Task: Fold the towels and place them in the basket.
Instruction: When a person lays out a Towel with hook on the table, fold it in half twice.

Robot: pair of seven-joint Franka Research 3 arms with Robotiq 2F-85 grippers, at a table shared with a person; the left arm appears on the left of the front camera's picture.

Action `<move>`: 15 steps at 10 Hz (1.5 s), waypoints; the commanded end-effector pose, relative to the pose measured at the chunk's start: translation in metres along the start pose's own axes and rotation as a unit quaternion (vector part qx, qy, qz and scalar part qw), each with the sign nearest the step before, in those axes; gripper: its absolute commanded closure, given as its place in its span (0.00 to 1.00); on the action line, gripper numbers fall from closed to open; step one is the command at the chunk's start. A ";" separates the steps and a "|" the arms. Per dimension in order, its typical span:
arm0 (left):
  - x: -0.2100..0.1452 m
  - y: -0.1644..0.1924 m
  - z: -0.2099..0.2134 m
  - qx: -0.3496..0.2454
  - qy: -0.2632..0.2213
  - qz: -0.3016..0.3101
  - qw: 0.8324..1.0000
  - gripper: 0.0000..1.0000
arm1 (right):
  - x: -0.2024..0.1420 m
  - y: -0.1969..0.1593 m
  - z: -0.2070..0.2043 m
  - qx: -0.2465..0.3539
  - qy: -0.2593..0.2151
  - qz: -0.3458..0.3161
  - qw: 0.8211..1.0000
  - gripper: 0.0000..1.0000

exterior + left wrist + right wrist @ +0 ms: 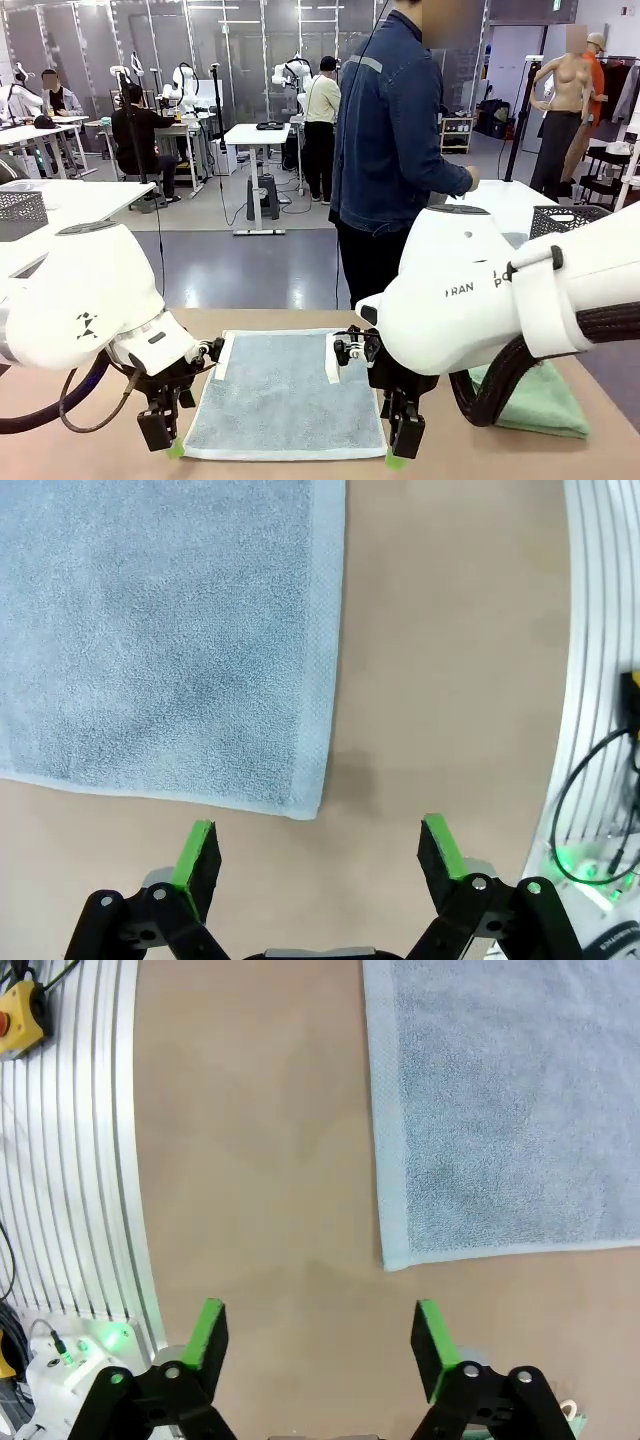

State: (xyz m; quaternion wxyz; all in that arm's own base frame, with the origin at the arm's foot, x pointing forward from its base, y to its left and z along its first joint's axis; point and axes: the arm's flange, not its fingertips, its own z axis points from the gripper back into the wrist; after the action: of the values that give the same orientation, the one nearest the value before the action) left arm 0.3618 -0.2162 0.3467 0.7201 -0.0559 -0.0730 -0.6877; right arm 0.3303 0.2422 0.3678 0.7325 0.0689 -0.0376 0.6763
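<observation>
Basket [566, 220] contents hidden | left claw [320, 842] released | right claw [319, 1322] released | blue towel [285, 392] flat

My right arm [470, 290] covers most of the green towel [545, 405], leaving one folded end in sight, and hides all but the top rim of the basket [572, 216] behind it. Part of the blue towel's [285, 395] right edge sits behind my right gripper [398, 455] (seen edge-on from the front, so the gap between its fingers is hidden there). In the left wrist view the blue towel runs off the top and left edges, in the right wrist view off the top and right. The person's [395, 150] legs drop behind the worktop [610, 455].
</observation>
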 end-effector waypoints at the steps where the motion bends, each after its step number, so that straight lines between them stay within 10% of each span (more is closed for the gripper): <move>1: -0.001 0.011 -0.007 0.003 -0.003 -0.011 1.000 0.00 | 0.004 -0.011 -0.006 -0.014 0.005 0.012 1.000 0.00; 15: 0.000 0.004 -0.061 0.001 0.027 0.000 1.000 0.00 | 0.022 -0.018 -0.060 -0.013 0.059 0.015 0.998 0.00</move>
State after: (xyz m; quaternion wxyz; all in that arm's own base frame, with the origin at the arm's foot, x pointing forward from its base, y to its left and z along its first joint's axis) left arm 0.3701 -0.2273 0.2892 0.7184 -0.0540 -0.0406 -0.6924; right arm 0.3425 0.2647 0.3126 0.7185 0.0398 -0.0050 0.6944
